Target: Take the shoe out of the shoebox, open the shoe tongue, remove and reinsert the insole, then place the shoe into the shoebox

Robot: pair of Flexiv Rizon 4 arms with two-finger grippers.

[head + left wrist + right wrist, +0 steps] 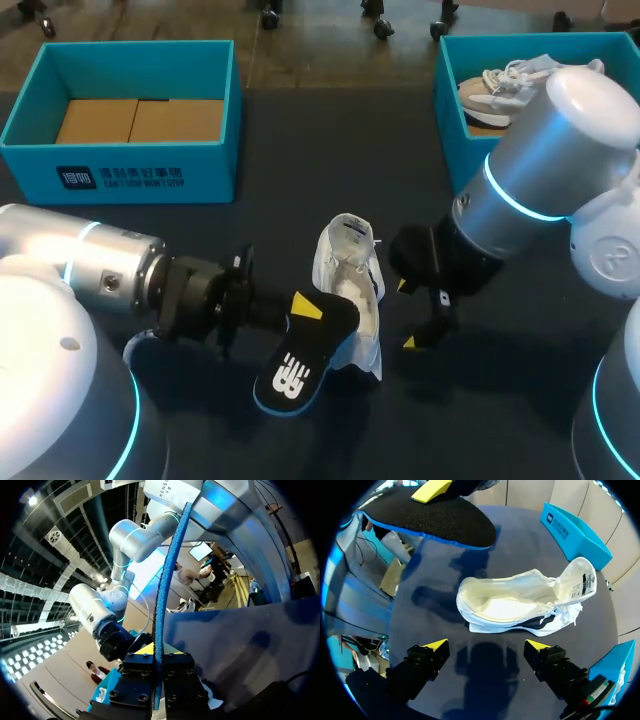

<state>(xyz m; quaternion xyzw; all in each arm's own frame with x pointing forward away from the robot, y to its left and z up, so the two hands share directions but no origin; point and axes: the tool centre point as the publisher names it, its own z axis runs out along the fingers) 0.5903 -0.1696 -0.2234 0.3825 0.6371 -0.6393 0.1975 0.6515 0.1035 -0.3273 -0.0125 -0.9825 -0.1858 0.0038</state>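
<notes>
The shoe (350,285) sits on the dark table (200,230), outside either box, with an arm on each side of it. The left gripper (305,310) is just beside the shoe's heel. Its jaws are clamped flat on the insole (298,365), which the left wrist view shows edge-on between the fingers (159,630). Held up off the table like that, the insole is out of the shoe. My guess is that it is placed there so it can be fed back in toe-first.

The right gripper (407,314) hangs on the other side of the shoe, jaws wide apart and gripping nothing. In its own wrist view the yellow tips flank empty table just short of the shoe's sole (485,647). It looks ready to steady the shoe, though that is only my reading.

The shoe (520,602) is white with a dark streak low on its side. Its mouth gapes, showing a pale bare footbed, and the tongue is folded forward over the toe. The insole (435,517) is black with a blue rim (a white logo shows on the face seen from above).

Beyond the shoe stand two blue boxes. The one holding cardboard (120,170) is on the left arm's side. The one holding a second shoe (450,110) is on the right arm's side.
</notes>
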